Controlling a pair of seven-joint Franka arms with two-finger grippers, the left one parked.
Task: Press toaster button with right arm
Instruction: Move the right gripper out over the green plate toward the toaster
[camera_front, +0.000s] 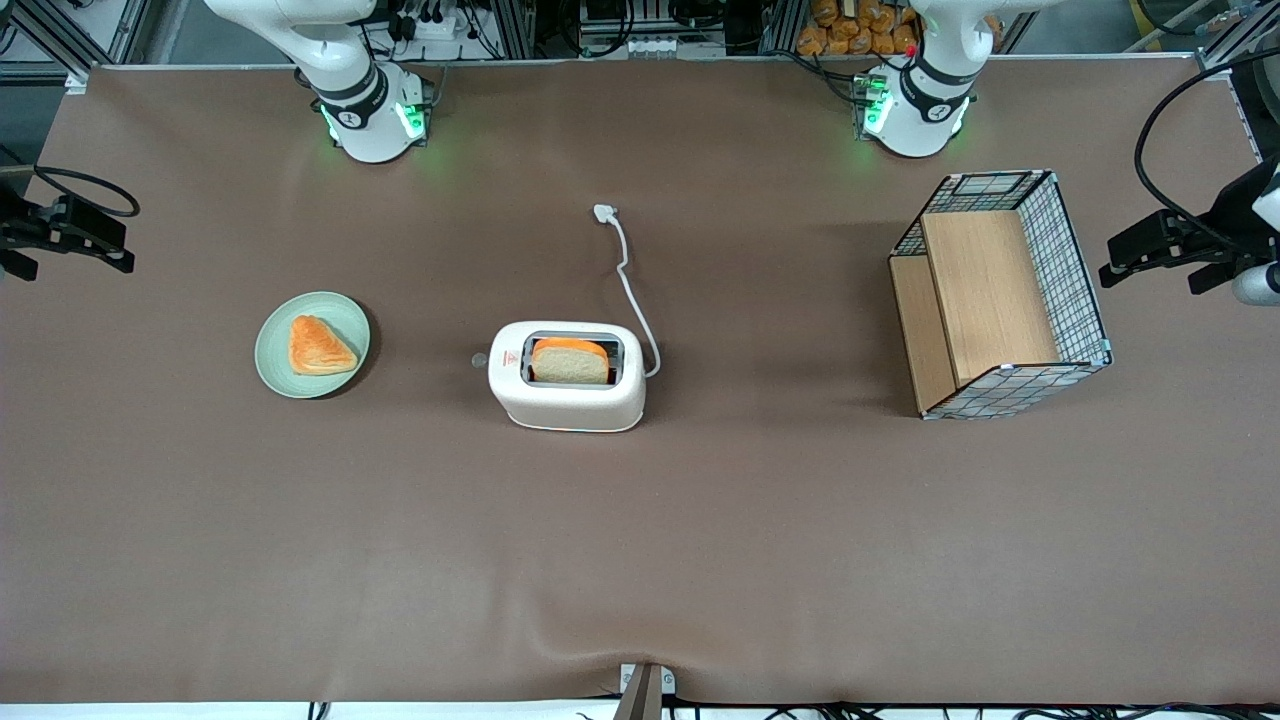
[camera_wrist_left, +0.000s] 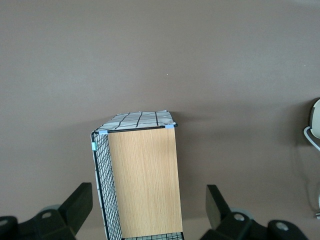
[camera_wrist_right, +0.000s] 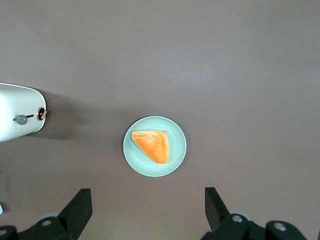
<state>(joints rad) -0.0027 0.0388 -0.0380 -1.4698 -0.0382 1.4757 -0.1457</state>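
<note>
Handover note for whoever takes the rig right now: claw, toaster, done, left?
Claw: open, holding nothing, high above the green plate with its pastry, at the working arm's end of the table.
Toaster: mid-table, bread slice in the slot, plug lying loose on the cloth.
Toaster button: on the end facing the plate, untouched.
Done: nothing.
Left: reach the button and press it.

Worktop (camera_front: 300, 550): brown cloth, as I see it.
Toaster (camera_front: 567, 398): mid-worktop, cord trailing.
Plate (camera_front: 280, 365): toward working arm's end.
Wire basket (camera_front: 1070, 260): toward parked arm's end.
Gripper (camera_front: 75, 238): I see it open, above the working arm's end.
</note>
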